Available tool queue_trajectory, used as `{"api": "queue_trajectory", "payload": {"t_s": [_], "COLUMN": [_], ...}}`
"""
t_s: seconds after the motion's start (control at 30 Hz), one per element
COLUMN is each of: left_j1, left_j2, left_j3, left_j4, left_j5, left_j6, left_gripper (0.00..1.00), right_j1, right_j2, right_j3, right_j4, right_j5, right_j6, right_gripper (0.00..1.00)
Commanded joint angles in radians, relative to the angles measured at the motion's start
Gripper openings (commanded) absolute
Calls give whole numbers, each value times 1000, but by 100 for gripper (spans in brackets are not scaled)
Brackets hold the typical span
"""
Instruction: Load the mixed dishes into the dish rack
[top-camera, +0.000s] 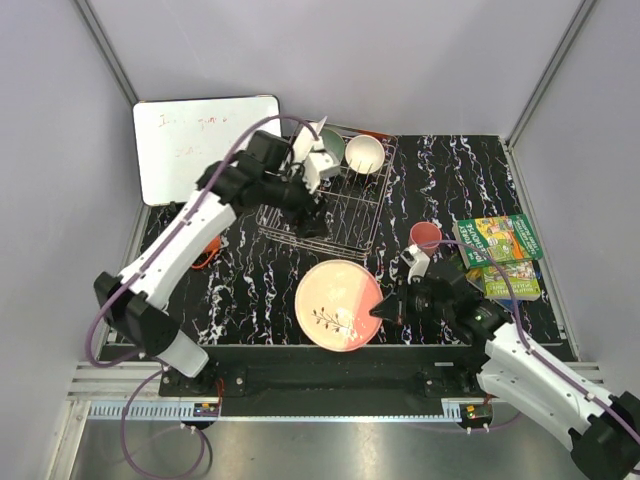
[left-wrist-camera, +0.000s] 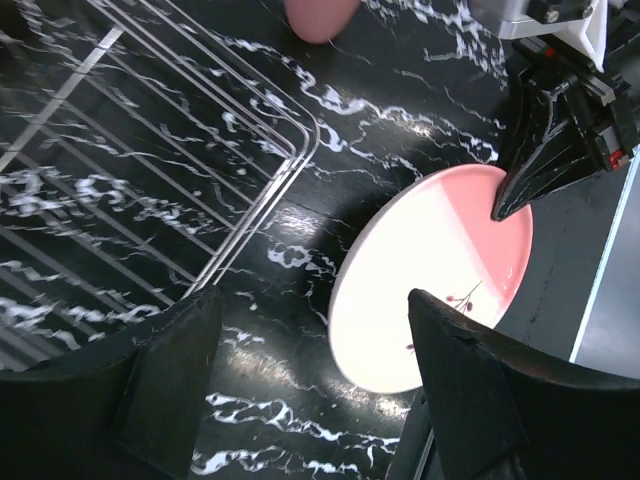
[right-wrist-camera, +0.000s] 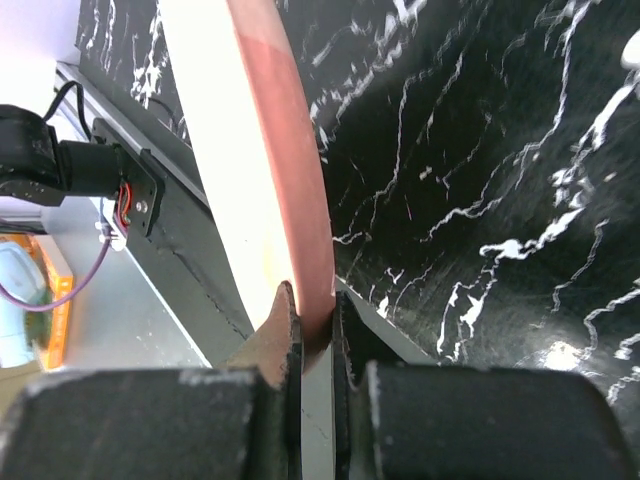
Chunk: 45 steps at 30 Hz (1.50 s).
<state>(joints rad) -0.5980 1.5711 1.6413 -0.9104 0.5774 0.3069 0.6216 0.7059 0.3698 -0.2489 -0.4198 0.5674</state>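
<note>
The left arm stretches forward over the dish rack (top-camera: 350, 225), its pincer (left-wrist-camera: 315, 297) tilted down above the rack's near left part, fingers wide apart with nothing between them. The right arm reaches low across the bench (top-camera: 250, 290), its pincer (right-wrist-camera: 315, 318) clamped on the right rim of the pink-and-cream plate (top-camera: 335, 295), which is just in front of the rack, outside it.

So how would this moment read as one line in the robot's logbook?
right claw: shut on rim of round pink-and-cream plate | left claw: open, empty, above silver wire dish rack | plate: not yet in rack
</note>
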Motion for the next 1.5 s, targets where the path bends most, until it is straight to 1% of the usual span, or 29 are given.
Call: {"api": "queue_trajectory", "payload": {"t_s": [0.0,0.07,0.13,0.17,0.23,0.27,0.3,0.33,0.37,0.4,0.47,0.5,0.53,0.57,0.6,0.63,0.67,0.7,0.73,0.77,0.83,0.87,0.93,0.97,1.0,1.03,1.13,1.3,1.47], "left_j1": [76,115,136,153,168,185,190,193,199,202,208,210,210,217,221,224,230,231,234,236,245,248,259,265,270,279,299,331,340], "left_j2": [-74,-83,-79,-66,-56,-45,-40,-31,-25,-22,-10,-5,1,3,4,3,3,3,4,4,9,10,10,12,12,12,9,6,43], "left_j3": [80,98,110,126,143,156,163,170,175,175,170,166,160,157,149,135,127,120,108,106,101,100,92,88,83,71,51,17,14], "left_j4": [-84,-88,-88,-87,-88,-88,-87,-87,-85,-81,-82,-79,-78,-76,-68,-65,-59,-47,-42,-36,-33,-28,-27,-21,-18,-15,-10,11,54], "left_j5": [35,36,39,36,41,47,42,32,23,13,-7,-19,-30,-34,-34,-33,-27,-31,-30,-34,-30,-27,-21,-7,-2,1,18,41,38], "left_j6": [4,5,0,-9,-25,-28,-31,-37,-35,-35,-35,-35,-37,-40,-42,-46,-48,-48,-51,-52,-54,-55,-57,-57,-63,-65,-66,-60,-66], "left_gripper": [79,79,80,80,80,79,79,79,79,79,79,79,78,78,78,78,78,78,78,77,77,77,77,77,77,77,77,76,76], "right_j1": [6,12,17,18,18,20,20,20,20,20,20,20,21,21,20,20,20,20,20,21,21,20,20,20,18,20,18,18,20], "right_j2": [-75,-62,-37,-13,6,23,36,53,87,102,154,176,197,233,250,266,303,322,364,388,461,483,542,561,578,604,650,692,692], "right_j3": [197,254,357,391,489,517,573,599,622,655,687,725,745,773,779,785,790,790,790,785,787,773,755,752,759,770,801,836,903], "right_j4": [28,-30,-64,-79,-82,-75,-72,-63,-49,-29,25,39,66,88,117,185,222,265,364,410,514,557,687,716,723,700,717,680,493], "right_j5": [13,42,73,113,159,230,278,365,407,447,525,550,602,630,656,714,740,760,804,825,848,848,830,819,813,794,786,774,717], "right_j6": [-114,-170,-265,-300,-427,-478,-597,-654,-711,-815,-908,-999,-1038,-1122,-1168,-1214,-1324,-1383,-1440,-1562,-1688,-1822,-1954,-2059,-2101,-2133,-2206,-2341,-2376], "right_gripper": [0,0,0,0,0,0,0,0,0,0,0,0,0,0,0,0,0,0,0,0,0,0,0,0,0,0,0,0,0]}}
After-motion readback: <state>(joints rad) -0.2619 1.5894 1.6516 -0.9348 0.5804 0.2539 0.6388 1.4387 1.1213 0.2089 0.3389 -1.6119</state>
